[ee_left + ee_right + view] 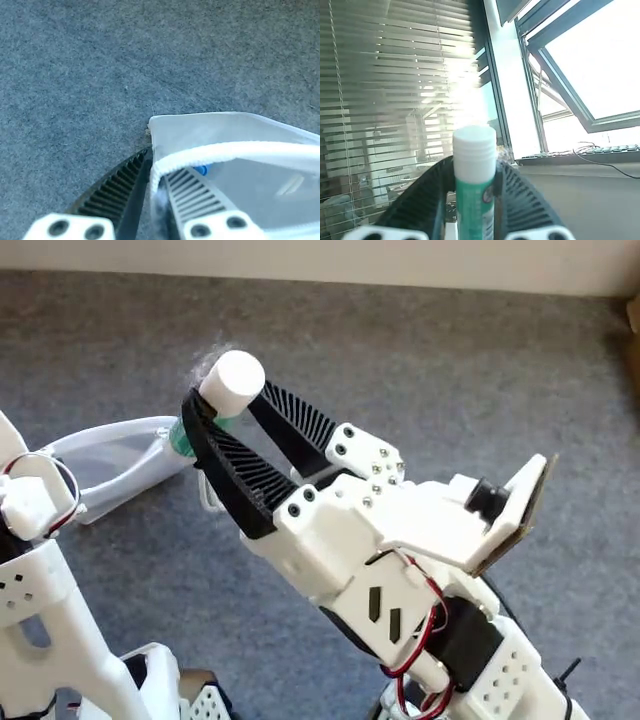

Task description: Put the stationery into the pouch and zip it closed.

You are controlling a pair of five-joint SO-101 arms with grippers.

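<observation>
At the rim of the pouch [225,132], nearest to us:

- **Item one:** the left end effector [156,186]. Its two ribbed fingers pinch the white-corded edge, one inside the wall and one outside.
- **Item two:** a small blue item [200,170] inside the pouch, just beside the inner finger.
- **Item three:** the pouch itself, translucent, lying on the grey felted surface [450,360].

Farther along the pouch from that pinch:

- **Item four:** the right end effector [228,405], clamped on a glue stick [232,380]. The white cap is uppermost and the teal body runs down between the black fingers. In the high view the stick's lower end meets the pouch's outline. We cannot tell whether it touches the pouch or hangs above it.

Beyond the pouch, past the cap in the right wrist view: blinds [380,75] and a window [590,55].

Handling note, our judgement: the glue stick is the piece now going in. We would tip it so the teal base leads and aim it between the pouch's walls, clear of the rim. The left pinch should hold the mouth lifted. We would let go only once most of the body lies inside the pouch, so it cannot roll out or foul the zip.
</observation>
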